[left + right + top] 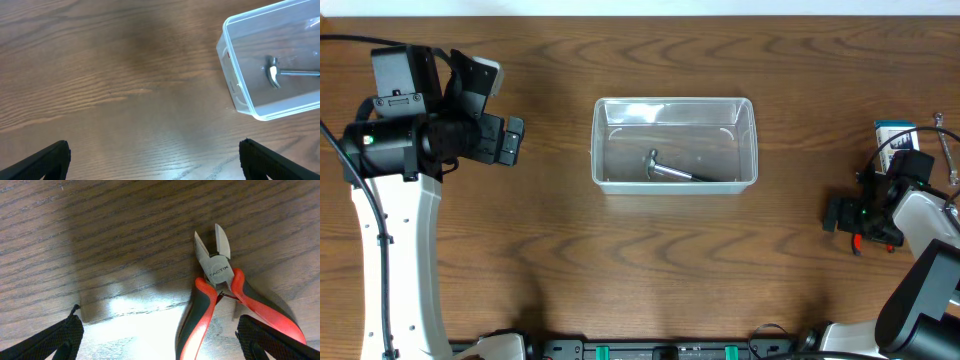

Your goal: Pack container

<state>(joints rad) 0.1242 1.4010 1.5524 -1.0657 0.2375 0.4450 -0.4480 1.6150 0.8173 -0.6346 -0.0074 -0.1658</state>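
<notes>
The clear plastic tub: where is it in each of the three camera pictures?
Overhead: the tub sits mid-table, slightly above the picture's centre.
Left wrist: upper right corner, cut off by the picture's edge.
Right wrist: not in it; only red-handled pliers on the table.
Shared landmark: the metal tool lying inside the tub, seen in the overhead and left wrist views.

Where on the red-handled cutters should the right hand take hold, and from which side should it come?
Grip the cutters across both red handles, just behind the pivot, coming down from above. They lie flat on the table, so the handles' outer edges are the reachable opposed faces; near the pivot the handles sit closest, farther back they splay. The right hand is open.
</notes>
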